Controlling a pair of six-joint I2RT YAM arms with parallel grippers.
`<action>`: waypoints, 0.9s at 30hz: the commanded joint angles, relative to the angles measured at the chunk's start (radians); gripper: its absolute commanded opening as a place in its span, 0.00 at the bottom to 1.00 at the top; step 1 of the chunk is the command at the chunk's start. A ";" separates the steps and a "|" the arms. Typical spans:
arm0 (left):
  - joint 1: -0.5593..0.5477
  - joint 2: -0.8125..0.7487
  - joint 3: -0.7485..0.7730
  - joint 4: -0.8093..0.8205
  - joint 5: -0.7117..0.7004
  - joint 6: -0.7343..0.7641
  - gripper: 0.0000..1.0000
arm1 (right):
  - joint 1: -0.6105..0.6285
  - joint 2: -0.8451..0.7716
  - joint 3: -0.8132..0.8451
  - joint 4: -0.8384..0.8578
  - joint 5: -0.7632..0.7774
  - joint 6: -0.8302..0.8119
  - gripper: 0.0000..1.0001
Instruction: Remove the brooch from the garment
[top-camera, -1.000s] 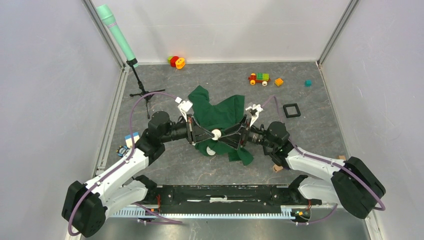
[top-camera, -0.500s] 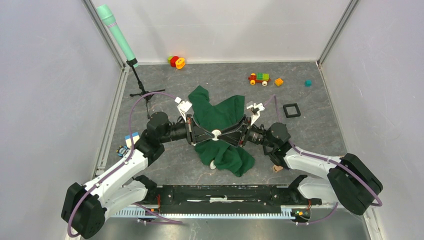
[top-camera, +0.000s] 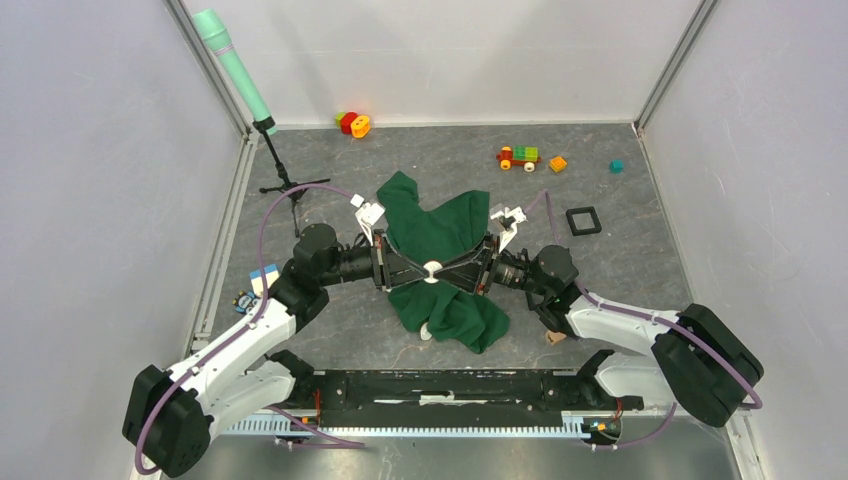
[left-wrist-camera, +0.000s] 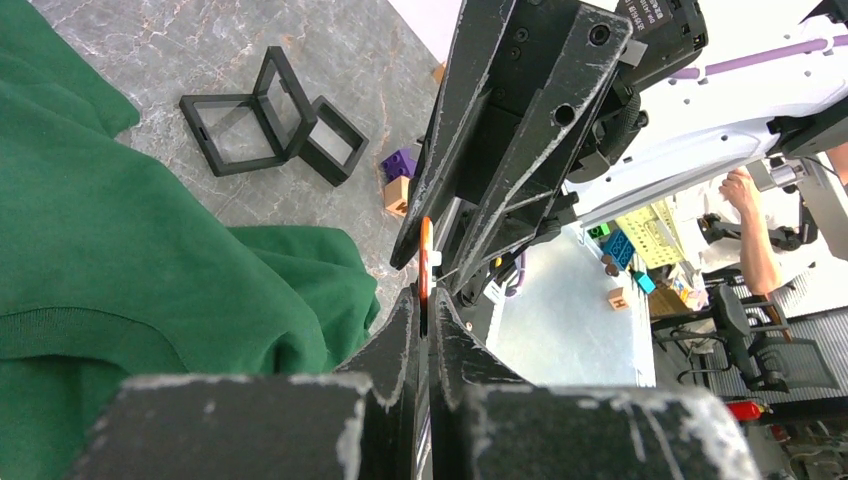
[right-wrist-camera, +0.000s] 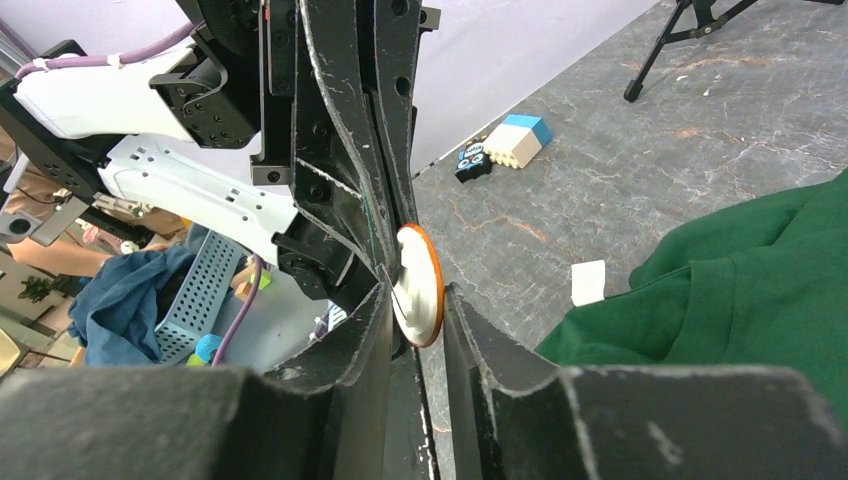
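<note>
The brooch (top-camera: 432, 268), a small white disc with an orange rim, is held in the air between both grippers, above the green garment (top-camera: 440, 225) lying crumpled on the table. My left gripper (top-camera: 425, 269) is shut on it from the left; the left wrist view shows the disc edge-on (left-wrist-camera: 425, 262) between the jaws. My right gripper (top-camera: 440, 268) meets it from the right. In the right wrist view the disc (right-wrist-camera: 415, 282) sits between my closing fingers (right-wrist-camera: 375, 330). The cloth (right-wrist-camera: 740, 290) lies below, apart from the brooch.
A small white piece (top-camera: 425, 330) lies at the garment's near edge. A black square frame (top-camera: 583, 220), a toy train (top-camera: 518, 157), loose bricks (top-camera: 557, 163) and a microphone stand (top-camera: 280, 180) are on the table. Blocks (top-camera: 262, 278) lie near the left arm.
The garment's lower part dropped from the grippers and settled nearer the front edge. The left gripper stayed shut on the brooch while the right one was closing around it, both shifting slightly.
</note>
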 joint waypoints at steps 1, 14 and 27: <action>0.003 -0.009 0.004 0.061 0.036 -0.024 0.02 | 0.008 0.005 0.036 0.031 0.001 -0.004 0.26; -0.005 0.008 0.005 0.069 0.060 -0.024 0.02 | 0.020 0.011 0.054 -0.009 -0.002 -0.027 0.20; -0.004 0.005 0.010 0.066 0.061 -0.022 0.02 | 0.021 0.009 0.051 -0.015 0.003 -0.030 0.19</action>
